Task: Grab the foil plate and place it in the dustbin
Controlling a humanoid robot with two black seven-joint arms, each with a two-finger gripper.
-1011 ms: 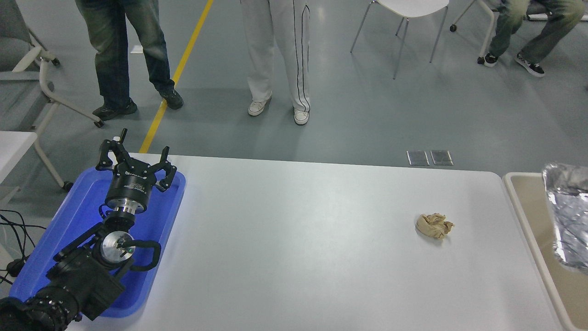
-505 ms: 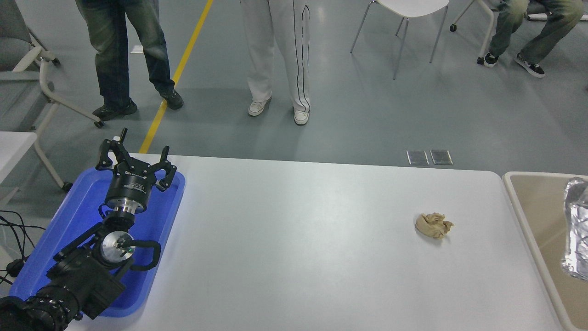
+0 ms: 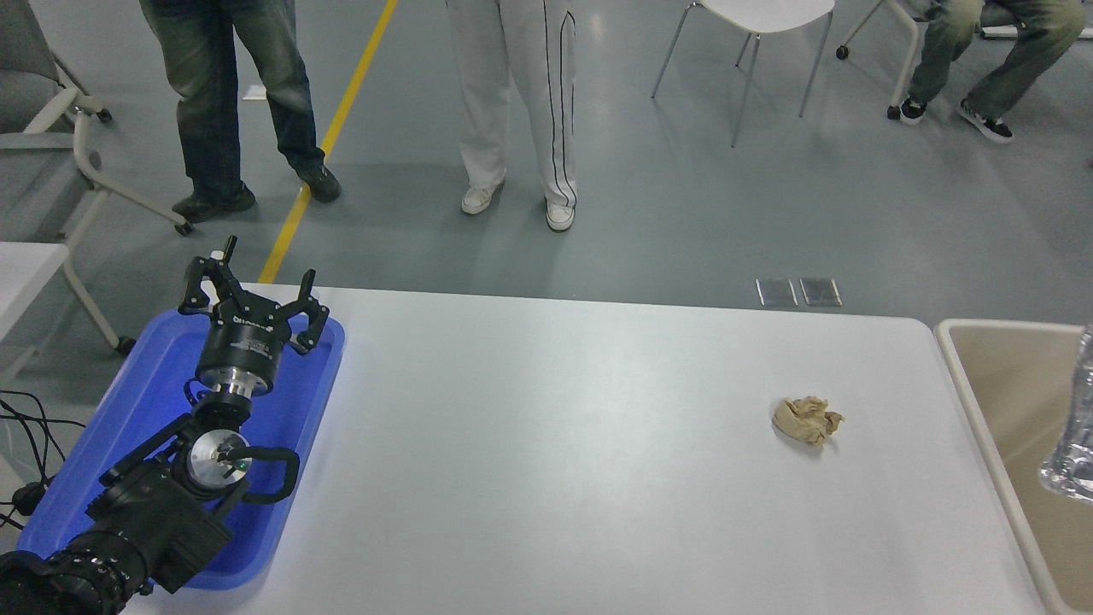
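Observation:
The shiny silver foil plate (image 3: 1078, 427) shows only as a narrow strip at the right edge, held above the beige dustbin (image 3: 969, 376) that stands against the table's right end. Most of the plate is cut off by the picture's edge. My right arm and gripper are out of view. My left gripper (image 3: 252, 286) is parked over the blue tray at the lower left, with its fingers spread open and empty.
A crumpled tan paper ball (image 3: 807, 419) lies on the white table (image 3: 555, 444) right of centre. A flat blue tray (image 3: 128, 427) sits under my left arm. Several people stand or sit beyond the table's far edge, near a white chair (image 3: 751, 34).
The foil plate has moved further right above the dustbin, from a wide patch to a thin strip at the picture's edge. The left arm has not moved.

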